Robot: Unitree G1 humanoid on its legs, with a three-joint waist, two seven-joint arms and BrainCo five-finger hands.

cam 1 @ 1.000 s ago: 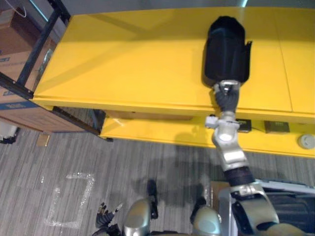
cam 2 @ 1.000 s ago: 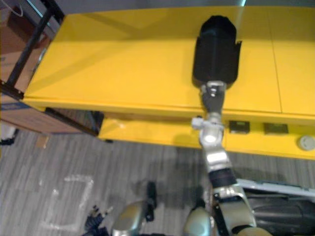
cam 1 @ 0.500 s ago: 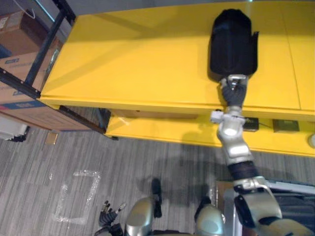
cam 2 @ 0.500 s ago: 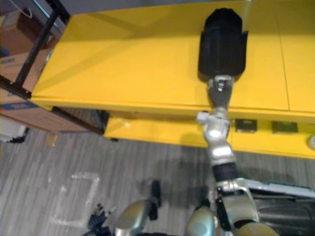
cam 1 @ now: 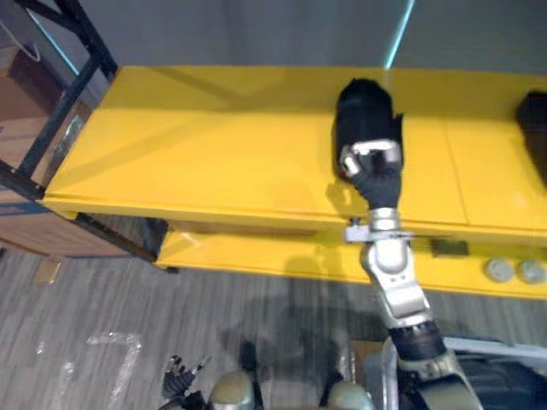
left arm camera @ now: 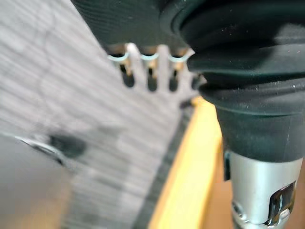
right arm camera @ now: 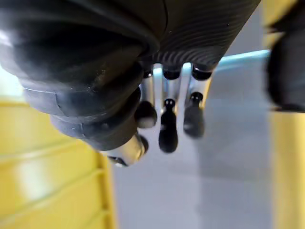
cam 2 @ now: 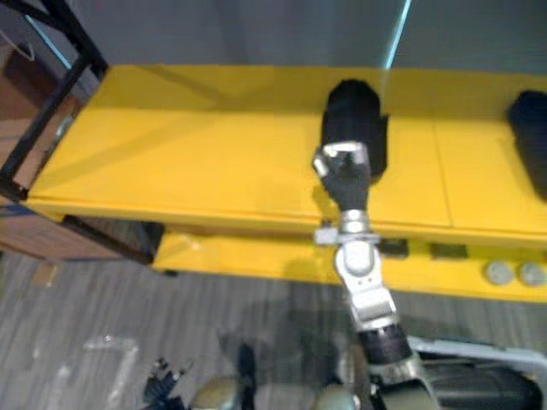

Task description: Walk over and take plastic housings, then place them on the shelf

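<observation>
The right arm is stretching forward over the front edge of the yellow shelf (cam 1: 214,154), the right hand (cam 1: 373,173) hovering above its top board with fingers (right arm camera: 167,125) hanging loose and empty. The left hand (cam 1: 181,377) is hanging low, well short of the shelf, fingers loosely spread.

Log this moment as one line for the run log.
black housing: lying on yellow shelf | right hand: open, over its near end | second housing: shelf, far right | left hand: low, idle

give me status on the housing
Right hand open, holding nothing. Housing lying on shelf. Left hand open, low. Another black part at shelf's right end.
</observation>
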